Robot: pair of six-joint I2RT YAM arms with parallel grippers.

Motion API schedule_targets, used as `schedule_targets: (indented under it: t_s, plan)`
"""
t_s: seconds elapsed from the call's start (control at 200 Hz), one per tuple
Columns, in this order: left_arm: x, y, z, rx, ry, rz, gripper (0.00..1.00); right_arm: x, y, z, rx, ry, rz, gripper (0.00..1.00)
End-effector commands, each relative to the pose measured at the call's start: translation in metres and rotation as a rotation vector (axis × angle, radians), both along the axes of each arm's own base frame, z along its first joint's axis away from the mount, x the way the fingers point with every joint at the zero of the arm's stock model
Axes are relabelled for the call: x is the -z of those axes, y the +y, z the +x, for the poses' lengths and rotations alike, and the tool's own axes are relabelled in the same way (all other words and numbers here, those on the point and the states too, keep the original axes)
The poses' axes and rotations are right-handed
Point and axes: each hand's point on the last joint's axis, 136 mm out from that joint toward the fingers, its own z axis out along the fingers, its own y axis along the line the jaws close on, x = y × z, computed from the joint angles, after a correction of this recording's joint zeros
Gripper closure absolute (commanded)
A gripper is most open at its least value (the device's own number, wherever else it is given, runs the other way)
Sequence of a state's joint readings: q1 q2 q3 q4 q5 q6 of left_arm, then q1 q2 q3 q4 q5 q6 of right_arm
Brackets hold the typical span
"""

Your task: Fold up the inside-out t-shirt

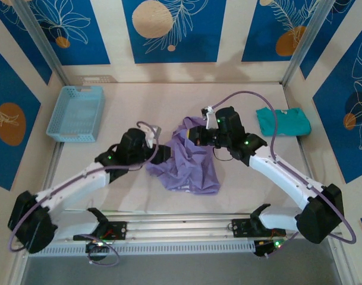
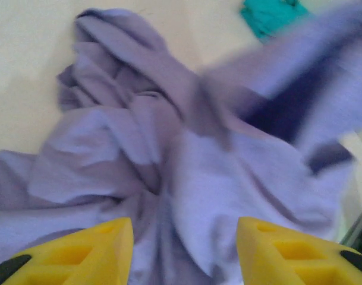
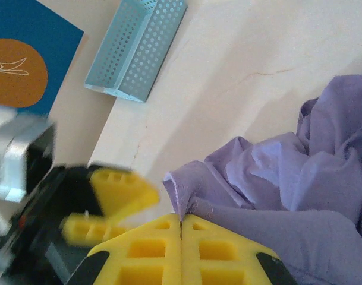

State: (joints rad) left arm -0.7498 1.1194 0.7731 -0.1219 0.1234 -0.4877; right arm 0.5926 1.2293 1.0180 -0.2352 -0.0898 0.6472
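shirt: we see the purple t-shirt [image 1: 189,159] crumpled mid-table, between the two arms
right gripper [image 3: 181,225]: clenched, grasping a hem edge of the purple t-shirt
left gripper [image 2: 185,254]: released, jaws apart just over the cloth at its left side
basket [image 1: 76,113]: far left, well apart
teal shirt [image 1: 283,120]: far right

The lavender t-shirt [image 1: 189,163] lay crumpled in a heap at the middle of the table [image 1: 240,98]. My left gripper [image 1: 161,154] was at its left edge, and my right gripper [image 1: 195,135] was over its far end. From above I could not tell how either pair of jaws stood. A light blue basket [image 1: 76,113] stood far left, and a teal shirt [image 1: 283,120] lay far right, both well apart from the heap.
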Motion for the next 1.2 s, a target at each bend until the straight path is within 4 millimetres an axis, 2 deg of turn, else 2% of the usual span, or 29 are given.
schedule_targets:
  t_s: [0.0, 0.14, 0.31, 0.905, 1.01, 1.195]
  plan:
    - [-0.017, -0.02, -0.014, 0.058, -0.126, 0.006, 0.55, -0.001, 0.001, 0.003, 0.006, 0.01, -0.015, 1.0]
    - [-0.019, -0.055, -0.028, 0.172, -0.174, 0.09, 0.59, 0.001, 0.005, 0.005, -0.003, 0.017, -0.013, 1.0]
    - [-0.009, -0.068, -0.023, 0.191, -0.18, 0.17, 0.59, 0.004, 0.002, 0.005, -0.002, 0.019, -0.021, 1.0]
    - [0.019, -0.086, -0.008, 0.216, -0.152, 0.272, 0.55, 0.006, -0.006, 0.005, 0.008, 0.018, 0.001, 1.0]
    - [0.02, -0.089, -0.005, 0.218, -0.155, 0.279, 0.59, 0.007, -0.006, 0.005, 0.007, 0.019, 0.003, 1.0]
    - [0.02, -0.092, -0.005, 0.23, -0.155, 0.28, 0.73, 0.007, -0.008, 0.006, 0.014, 0.019, 0.001, 1.0]
